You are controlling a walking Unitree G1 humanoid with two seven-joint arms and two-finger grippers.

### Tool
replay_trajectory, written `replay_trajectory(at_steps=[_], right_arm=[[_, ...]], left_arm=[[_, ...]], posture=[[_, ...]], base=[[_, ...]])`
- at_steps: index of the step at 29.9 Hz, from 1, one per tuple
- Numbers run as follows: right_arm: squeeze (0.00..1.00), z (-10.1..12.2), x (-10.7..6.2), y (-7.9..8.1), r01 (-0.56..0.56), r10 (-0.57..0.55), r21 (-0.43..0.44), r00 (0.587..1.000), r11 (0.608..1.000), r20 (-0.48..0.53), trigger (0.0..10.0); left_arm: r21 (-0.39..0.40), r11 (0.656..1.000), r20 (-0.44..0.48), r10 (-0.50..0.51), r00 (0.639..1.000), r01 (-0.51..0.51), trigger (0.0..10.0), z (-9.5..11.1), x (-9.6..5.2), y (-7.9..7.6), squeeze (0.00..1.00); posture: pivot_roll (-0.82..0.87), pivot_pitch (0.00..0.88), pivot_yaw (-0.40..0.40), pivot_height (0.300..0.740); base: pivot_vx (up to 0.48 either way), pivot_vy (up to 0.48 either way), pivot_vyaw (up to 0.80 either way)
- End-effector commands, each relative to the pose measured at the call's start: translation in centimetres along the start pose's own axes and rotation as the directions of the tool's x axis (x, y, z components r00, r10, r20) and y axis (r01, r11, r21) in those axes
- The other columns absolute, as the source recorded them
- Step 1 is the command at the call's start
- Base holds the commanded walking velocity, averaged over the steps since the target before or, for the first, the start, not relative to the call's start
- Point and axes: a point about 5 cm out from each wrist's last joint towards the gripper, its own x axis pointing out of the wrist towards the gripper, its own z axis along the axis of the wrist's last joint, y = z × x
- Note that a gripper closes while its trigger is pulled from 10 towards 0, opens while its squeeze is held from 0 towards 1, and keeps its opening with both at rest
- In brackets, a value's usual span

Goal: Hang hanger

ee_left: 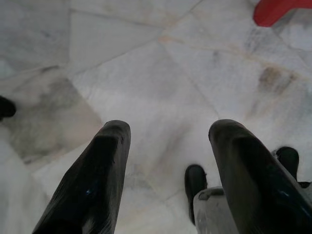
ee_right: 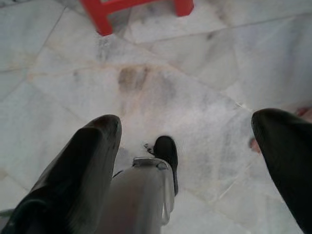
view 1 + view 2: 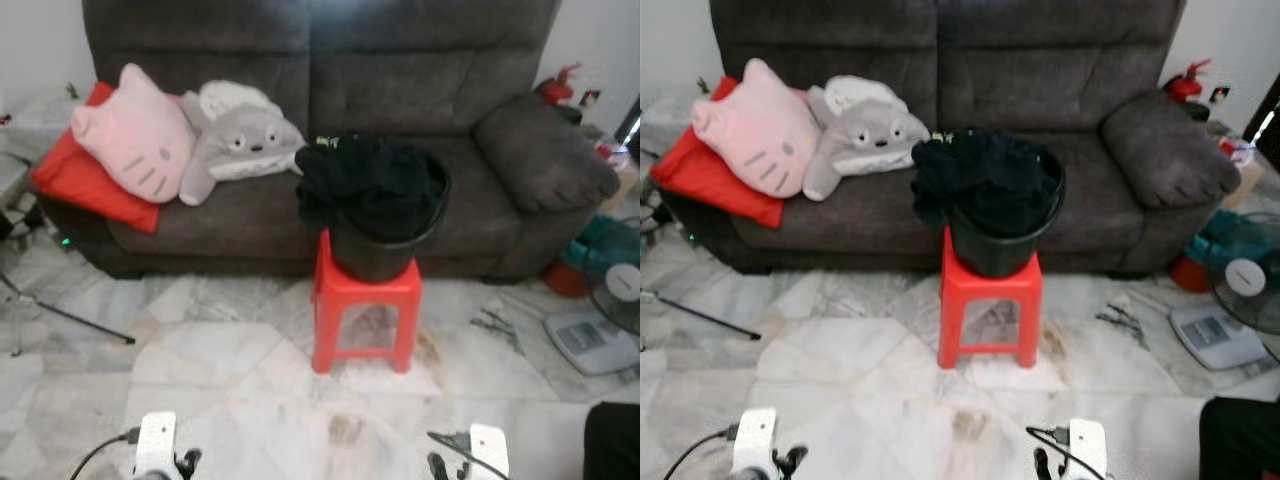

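A black bucket heaped with dark clothes stands on a red plastic stool in front of a grey sofa. I can make out no hanger among the clothes. My left gripper hangs low over the marble floor, open with nothing between its fingers. The stool's foot lies well beyond it. My right gripper is also open and empty above the floor, short of the stool. Both wrists show at the bottom edge of the eye views, the left gripper and the right gripper.
A pink plush, a grey plush and a red cushion lie on the sofa's left end. A fan and a bathroom scale sit on the floor at right. A thin black rod lies at left.
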Motion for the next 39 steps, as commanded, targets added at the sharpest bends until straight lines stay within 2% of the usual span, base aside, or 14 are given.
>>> replay_trajectory(at_steps=[1, 11, 20, 24, 27, 35, 39], right_arm=[[0.0, -0.1, -0.02, -0.01, 0.003, -0.003, 0.006, 1.0, 1.0, -0.002, 10.0], [0.0, -0.14, -0.07, -0.1, 0.012, -0.012, 0.012, 1.0, 1.0, 0.007, 10.0], [0.0, -0.21, -0.09, -0.11, 0.021, -0.021, 0.015, 1.0, 1.0, 0.01, 10.0], [0.0, -0.3, -0.13, -0.17, 0.04, -0.041, 0.044, 0.999, 0.998, 0.017, 10.0], [0.0, -0.33, -0.16, -0.2, 0.059, -0.061, 0.087, 0.998, 0.994, 0.027, 10.0], [0.0, -0.21, -0.15, -0.22, 0.067, -0.07, 0.09, 0.997, 0.994, 0.035, 10.0], [0.0, -0.05, -0.15, -0.23, 0.066, -0.071, 0.09, 0.996, 0.994, 0.049, 10.0]], left_arm=[[0.004, 1.0, 0.002, 0.0, 1.0, 0.0, 10.0, 0.31, 0.08, 0.02, 0.0], [0.006, 1.0, -0.003, -0.008, 1.0, 0.008, 10.0, 0.19, 0.07, -0.05, 0.0], [0.01, 1.0, -0.005, -0.011, 1.0, 0.011, 10.0, 0.12, 0.04, -0.03, 0.0], [0.013, 1.0, -0.006, -0.011, 1.0, 0.011, 10.0, 0.1, 0.04, -0.02, 0.0], [0.015, 1.0, -0.005, -0.008, 1.0, 0.008, 10.0, 0.14, 0.05, 0.01, 0.0], [0.016, 1.0, -0.004, -0.015, 1.0, 0.015, 10.0, 0.22, 0.07, -0.04, 0.0], [0.019, 1.0, -0.003, -0.016, 1.0, 0.016, 10.0, 0.28, 0.08, -0.07, 0.0]], posture=[[-0.06, 0.0, 0.049, 0.74], [-0.06, 0.0, 0.047, 0.74], [-0.06, 0.0, 0.048, 0.74], [-0.07, 0.0, 0.05, 0.74], [-0.07, 0.0, 0.052, 0.74], [-0.08, 0.0, 0.053, 0.74], [-0.08, 0.0, 0.051, 0.74]], base=[[0.262, 0.0, 0.0], [0.273, 0.0, 0.0], [0.063, 0.0, 0.0], [0.142, 0.0, 0.0], [0.0, 0.0, -0.79], [0.031, 0.0, -0.77], [0.252, 0.0, 0.0]])
